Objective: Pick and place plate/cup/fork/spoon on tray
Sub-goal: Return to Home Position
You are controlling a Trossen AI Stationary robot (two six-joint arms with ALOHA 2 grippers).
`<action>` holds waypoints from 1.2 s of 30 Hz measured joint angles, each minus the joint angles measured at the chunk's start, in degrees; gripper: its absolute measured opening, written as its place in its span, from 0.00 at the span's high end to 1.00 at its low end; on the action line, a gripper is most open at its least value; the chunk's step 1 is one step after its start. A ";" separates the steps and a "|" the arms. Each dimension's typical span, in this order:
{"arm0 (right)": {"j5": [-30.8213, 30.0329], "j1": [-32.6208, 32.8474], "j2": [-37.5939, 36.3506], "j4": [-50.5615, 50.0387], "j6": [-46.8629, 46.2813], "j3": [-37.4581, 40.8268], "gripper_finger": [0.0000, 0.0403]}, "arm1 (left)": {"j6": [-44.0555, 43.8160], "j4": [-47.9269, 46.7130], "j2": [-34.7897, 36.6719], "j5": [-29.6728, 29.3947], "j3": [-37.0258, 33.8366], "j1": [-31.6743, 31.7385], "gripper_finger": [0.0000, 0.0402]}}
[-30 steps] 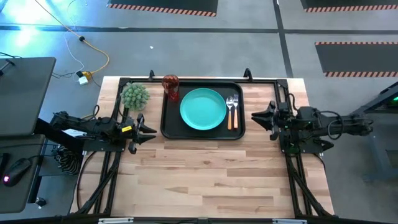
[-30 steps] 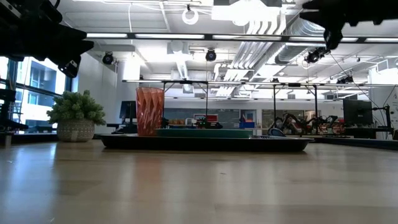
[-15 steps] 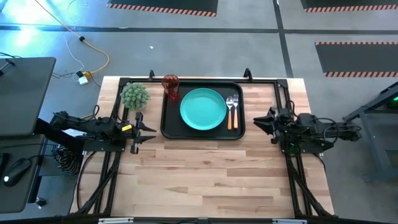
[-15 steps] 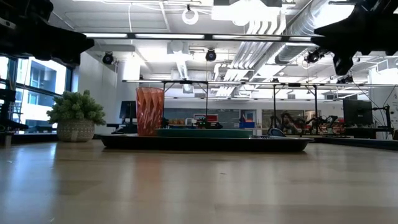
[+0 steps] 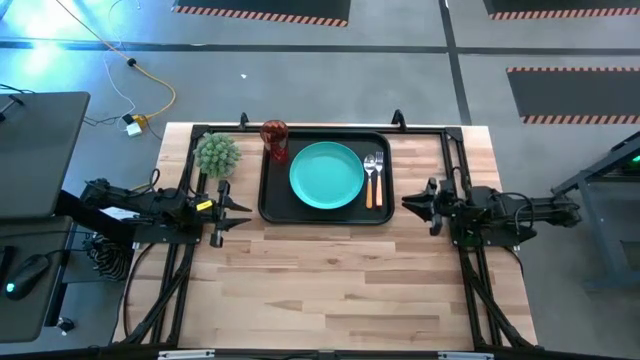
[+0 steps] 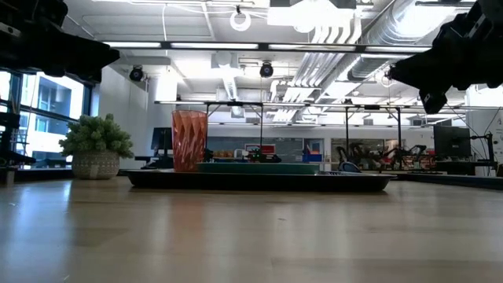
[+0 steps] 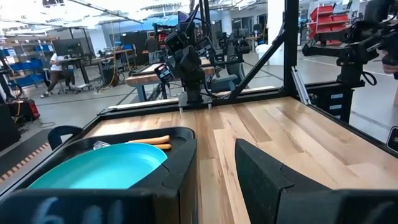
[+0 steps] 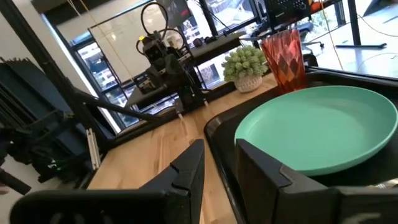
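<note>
Right pincer (image 5: 412, 203) sinks beside the tray (image 5: 268, 205), fingers spread and empty; plate (image 5: 326, 175), cup (image 5: 275, 136), fork (image 5: 368, 172) and spoon (image 5: 378, 176) all aboard — task looks complete.

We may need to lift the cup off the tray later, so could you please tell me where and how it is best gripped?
Grip the translucent red-brown tumbler across its side wall, about mid-height, coming from above or from the open table on its left. It stands upright in the far left corner of the black rectangular tray, and the round teal plate lies close on its other side. The left gripper is probably nearer.
</note>
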State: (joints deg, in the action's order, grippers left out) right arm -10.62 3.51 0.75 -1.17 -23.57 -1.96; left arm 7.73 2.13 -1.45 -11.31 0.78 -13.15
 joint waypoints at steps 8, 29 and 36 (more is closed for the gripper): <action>0.16 -0.52 0.07 -0.04 -1.36 0.00 0.79 | -0.01 -0.02 0.00 0.00 0.00 0.00 0.75; 0.27 -0.52 0.07 -0.13 -1.95 0.00 0.79 | -0.04 0.00 0.00 0.00 0.00 0.00 0.75; 0.29 -0.52 0.07 -0.13 -1.95 0.02 0.79 | -0.02 -0.02 0.00 0.02 0.00 -0.02 0.75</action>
State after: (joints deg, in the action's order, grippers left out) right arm -10.33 2.98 0.82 -1.30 -25.52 -1.94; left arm 7.70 2.11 -1.45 -11.29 0.78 -13.17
